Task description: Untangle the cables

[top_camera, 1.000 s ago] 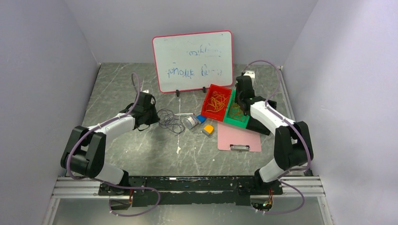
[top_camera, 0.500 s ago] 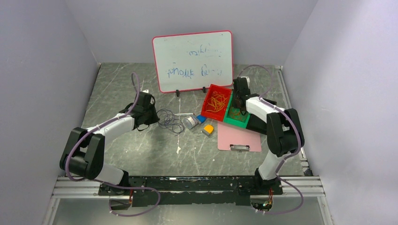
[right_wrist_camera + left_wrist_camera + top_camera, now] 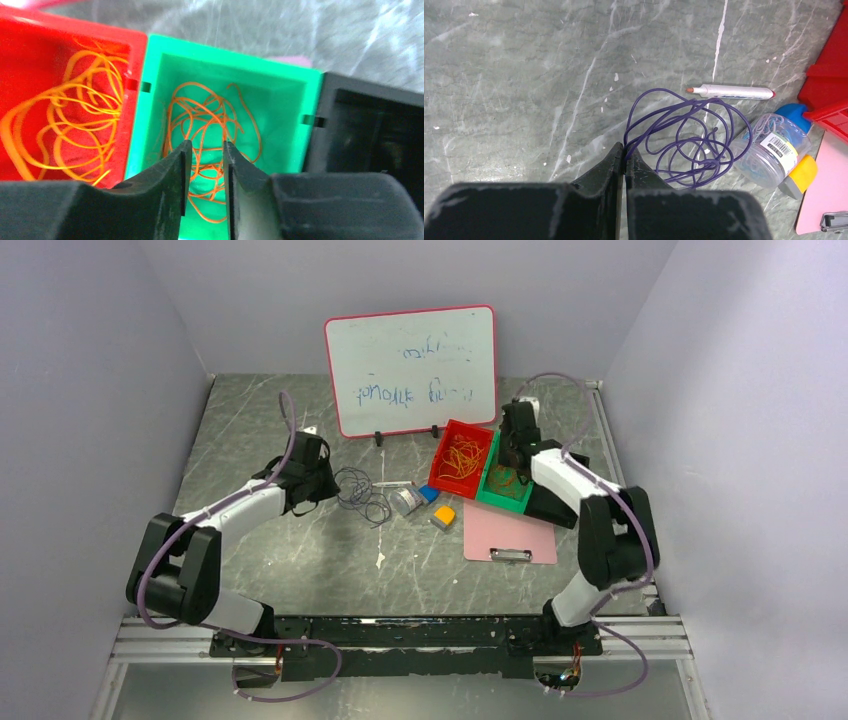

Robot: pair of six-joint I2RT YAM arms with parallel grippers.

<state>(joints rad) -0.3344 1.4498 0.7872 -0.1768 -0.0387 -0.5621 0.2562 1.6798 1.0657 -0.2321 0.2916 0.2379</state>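
Note:
A dark purple cable (image 3: 710,162) lies in loose loops on the grey table, and my left gripper (image 3: 624,150) is shut on the loop end nearest to it. From above, that cable (image 3: 362,495) lies just right of the left gripper (image 3: 330,485). My right gripper (image 3: 207,147) hangs open over the green bin (image 3: 285,80), with nothing pinched between its fingers. Below it in that bin lies a tangled orange cable (image 3: 210,115). A yellowish-orange cable (image 3: 65,125) fills the red bin (image 3: 30,30) beside it.
A black bin (image 3: 370,125) adjoins the green one on the right. A white marker (image 3: 731,91), a clear jar, a blue block and a yellow block (image 3: 799,175) lie right of the purple cable. A pink clipboard (image 3: 510,535) and a whiteboard (image 3: 410,370) are nearby.
My right gripper has opened over the green bin, and that arm's elbow has swung slightly. The left gripper keeps its hold on the purple cable and has barely moved.

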